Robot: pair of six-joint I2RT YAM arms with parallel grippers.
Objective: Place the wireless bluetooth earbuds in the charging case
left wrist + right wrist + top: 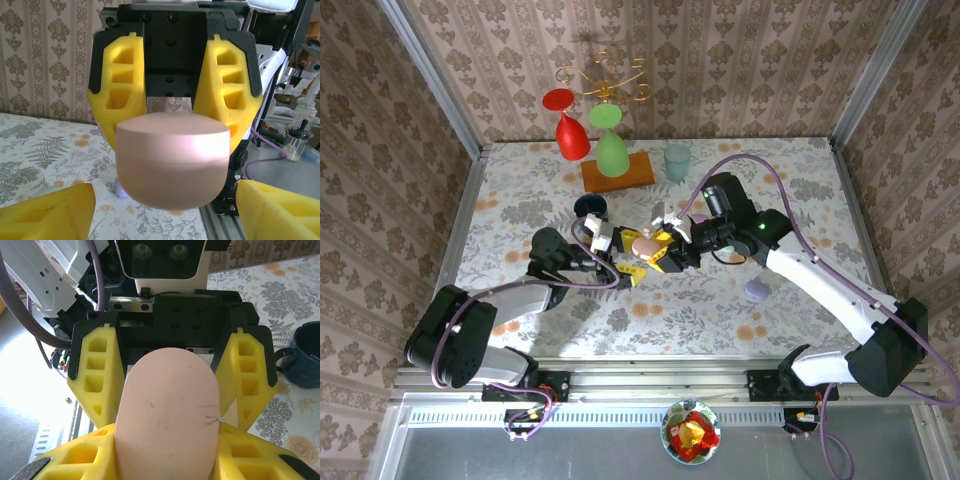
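A pink pebble-shaped charging case (645, 245) hangs closed above the middle of the table, between both grippers. My right gripper (660, 251) comes in from the right and is shut on it; in the right wrist view its yellow fingers (75, 460) press both sides of the case (167, 415). My left gripper (634, 256) faces it from the left and straddles the case's other end. In the left wrist view a narrow gap shows between each finger (50, 210) and the case (172, 155), so that gripper is open. The earbuds are out of view.
A lilac case (757, 290) lies on the floral cloth to the right, under the right arm. A dark blue mug (590, 207) stands just behind the grippers. Further back are a teal cup (677, 162) and a wooden stand (617, 174) with red and green glasses.
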